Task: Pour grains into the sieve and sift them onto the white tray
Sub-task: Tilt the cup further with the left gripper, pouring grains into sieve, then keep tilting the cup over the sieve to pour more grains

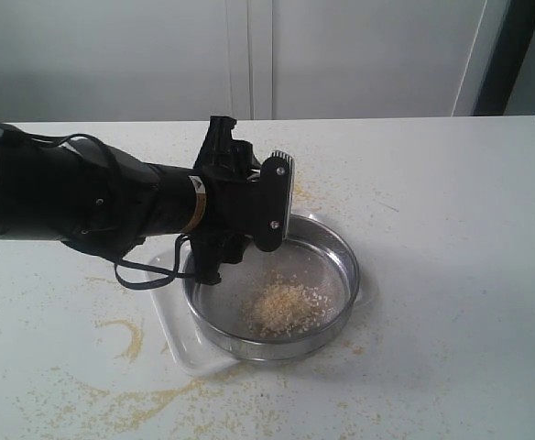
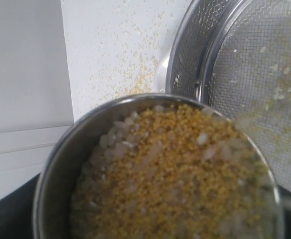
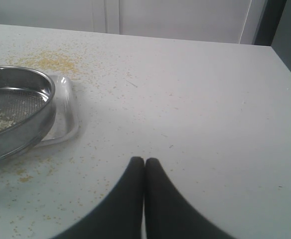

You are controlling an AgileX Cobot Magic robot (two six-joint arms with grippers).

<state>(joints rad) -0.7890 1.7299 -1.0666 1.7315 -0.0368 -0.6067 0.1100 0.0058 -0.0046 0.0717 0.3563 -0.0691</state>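
My left gripper (image 1: pixel 269 197) hangs over the back left rim of the sieve (image 1: pixel 343 247). It is shut on a small steel cup (image 2: pixel 61 149), which the wrist view shows tipped toward the sieve and filled with grains (image 2: pixel 170 169). A beige heap of grains (image 1: pixel 281 307) lies on the mesh. The sieve rests on the white tray (image 1: pixel 180 346), whose corner also shows as the white tray (image 3: pixel 66 112) beside the sieve (image 3: pixel 16 114). My right gripper (image 3: pixel 144 160) is shut on nothing, low over bare table to the right, outside the exterior view.
Yellow meal is spilled on the table: a curl (image 1: pixel 130 335) left of the tray, a streak (image 1: pixel 144 403) along the front, and a patch (image 3: pixel 51 62) behind the sieve. A white wall backs the table's far edge.
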